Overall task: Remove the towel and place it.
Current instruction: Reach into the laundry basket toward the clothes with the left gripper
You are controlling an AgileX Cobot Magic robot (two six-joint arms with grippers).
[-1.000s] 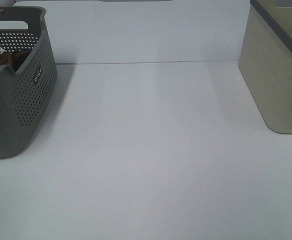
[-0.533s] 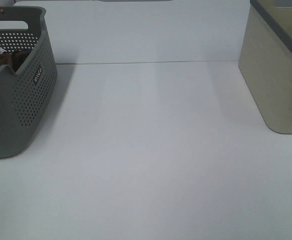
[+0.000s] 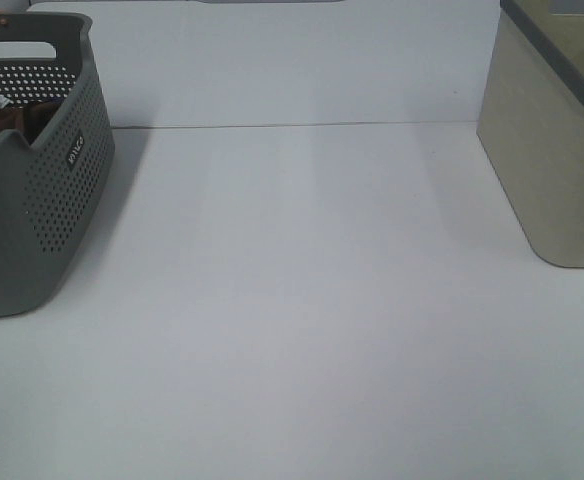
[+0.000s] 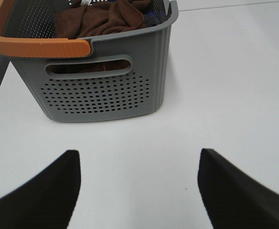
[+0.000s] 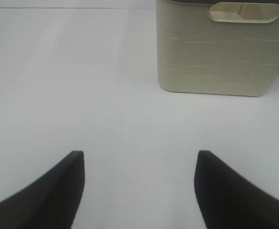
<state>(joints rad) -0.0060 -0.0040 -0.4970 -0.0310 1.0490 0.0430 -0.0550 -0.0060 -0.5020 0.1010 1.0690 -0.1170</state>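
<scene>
The towel (image 4: 101,21) lies bunched inside the grey perforated basket (image 3: 62,200) at the upper left of the high frame, on the white worktop (image 3: 302,300). A beige bin (image 3: 552,160) stands at the upper right. The left jaws and the right jaws both stand wide, holding nothing.

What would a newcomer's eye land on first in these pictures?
Most striking is the grey perforated plastic basket with an orange handle at the left edge of the white table, with a crumpled dark reddish-brown terry towel heaped inside it. Across from it, at the right edge, stands a tall beige plastic bin.
</scene>
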